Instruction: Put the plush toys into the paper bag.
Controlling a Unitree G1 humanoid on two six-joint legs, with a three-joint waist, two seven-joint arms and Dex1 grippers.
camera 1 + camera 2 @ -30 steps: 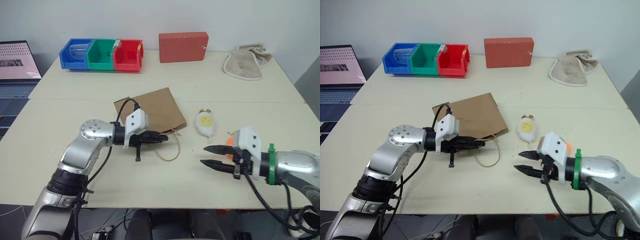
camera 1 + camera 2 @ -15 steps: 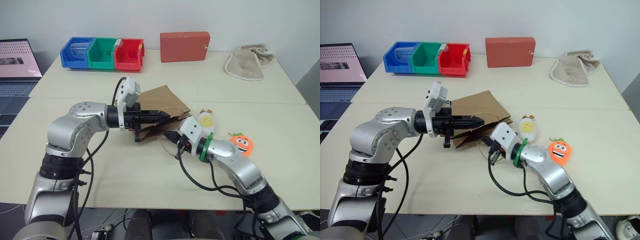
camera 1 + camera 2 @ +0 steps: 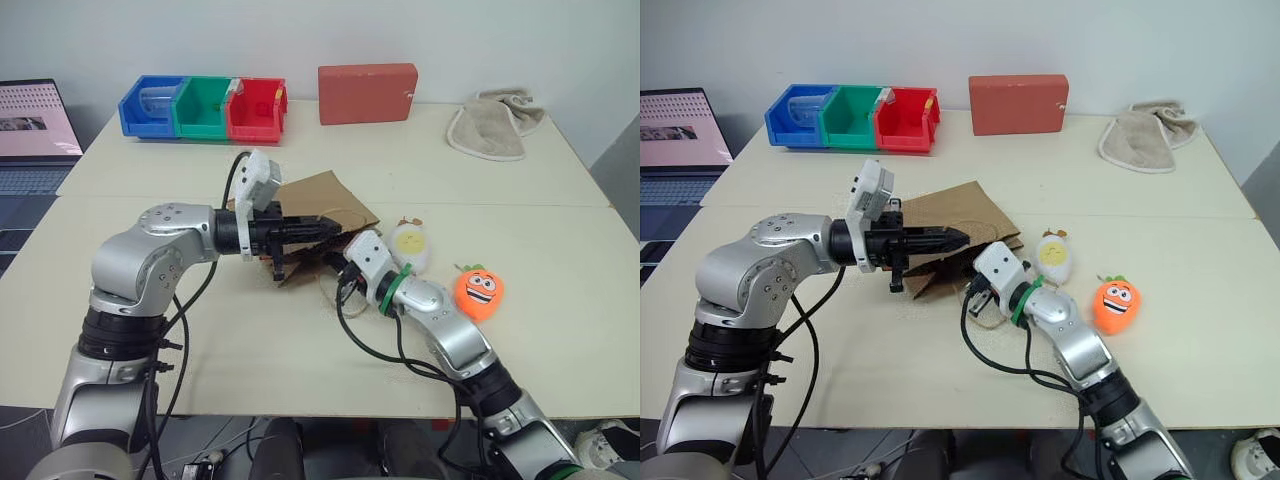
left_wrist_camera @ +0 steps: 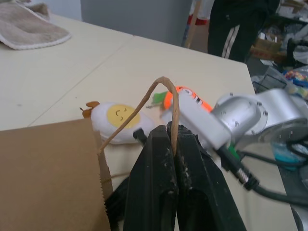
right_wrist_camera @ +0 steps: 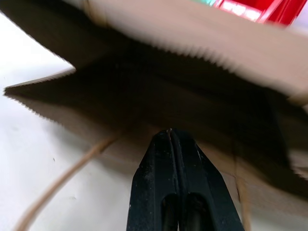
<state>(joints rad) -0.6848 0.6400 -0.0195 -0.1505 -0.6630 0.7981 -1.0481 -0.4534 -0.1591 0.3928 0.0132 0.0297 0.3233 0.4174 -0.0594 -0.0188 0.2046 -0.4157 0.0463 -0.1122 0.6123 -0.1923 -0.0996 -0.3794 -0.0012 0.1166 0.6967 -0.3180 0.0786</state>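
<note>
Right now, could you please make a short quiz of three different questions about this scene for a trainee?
1. True or false: the left gripper is shut on a handle of the paper bag.
2. Which plush toy lies nearer the bag: A) orange toy, B) white toy?
3. Fill in: the right gripper points into the bag's ____.

Key: 1 true; 2 B; 3 opening.

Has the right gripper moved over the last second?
Yes. The right gripper has swung from beside the orange toy past the white egg toy to the mouth of the paper bag, fingers now shut.
</note>
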